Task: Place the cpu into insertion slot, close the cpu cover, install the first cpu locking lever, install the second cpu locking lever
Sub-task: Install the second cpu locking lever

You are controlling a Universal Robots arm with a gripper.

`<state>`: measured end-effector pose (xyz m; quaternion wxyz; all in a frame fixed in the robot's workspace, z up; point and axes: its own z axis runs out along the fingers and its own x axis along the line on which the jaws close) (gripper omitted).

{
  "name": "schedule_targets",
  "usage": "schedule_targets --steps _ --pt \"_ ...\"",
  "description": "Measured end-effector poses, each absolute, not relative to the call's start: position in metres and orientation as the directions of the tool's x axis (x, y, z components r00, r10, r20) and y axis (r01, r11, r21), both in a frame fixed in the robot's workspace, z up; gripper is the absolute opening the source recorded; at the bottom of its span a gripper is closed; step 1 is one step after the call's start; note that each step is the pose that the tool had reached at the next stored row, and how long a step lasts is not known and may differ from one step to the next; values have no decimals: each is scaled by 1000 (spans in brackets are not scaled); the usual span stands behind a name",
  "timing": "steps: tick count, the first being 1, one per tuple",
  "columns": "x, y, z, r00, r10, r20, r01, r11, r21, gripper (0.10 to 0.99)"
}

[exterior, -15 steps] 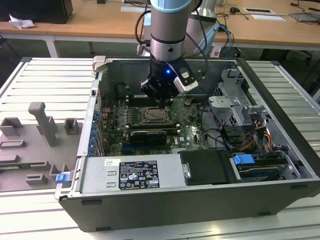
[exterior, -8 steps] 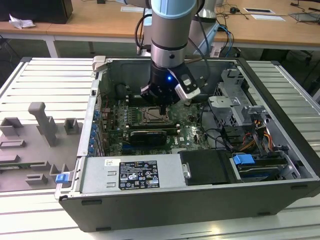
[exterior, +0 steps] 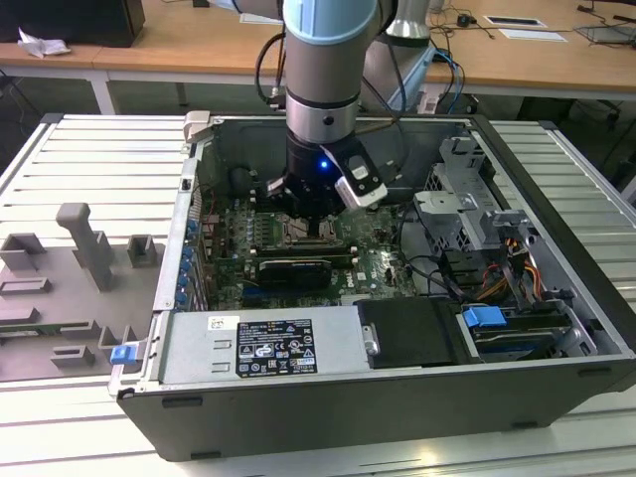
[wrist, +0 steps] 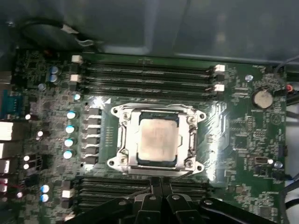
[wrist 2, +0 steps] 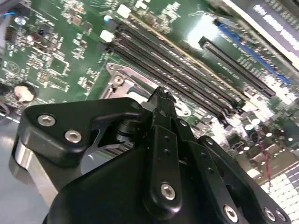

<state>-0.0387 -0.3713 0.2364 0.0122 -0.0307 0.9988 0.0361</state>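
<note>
Exterior view: arm stands over the motherboard (exterior: pixel 378 253) inside the open computer case (exterior: pixel 556 229). Second wrist view: tool (wrist 2: pixel 161 100) fingers pressed together, gripping nothing, above the memory slots (wrist 2: pixel 177 60). First wrist view: cpu (wrist: pixel 158 141) seated in the insertion slot (wrist: pixel 136 161), cpu cover (wrist: pixel 156 108) framing it, tool (wrist: pixel 160 184) just beside the frame edge.

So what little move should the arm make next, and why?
Probably ease the gripper down toward the near edge of the cover, to get at a locking lever. The cpu already sits in the slot and the cover lies flat around it, so those steps look done. The shut gripper hovers just beside the cover. I can't make out the levers themselves.
</note>
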Motion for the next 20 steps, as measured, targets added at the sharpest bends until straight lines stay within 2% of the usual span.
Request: schedule_targets --steps 9,15,20 --pt "-56 -377 223 -995 -97 -27 -99 992 82 106" --pt "-62 -378 221 -995 -98 -29 -100 990 103 106" --pt "-69 -382 218 -994 -104 -33 -107 985 134 106"
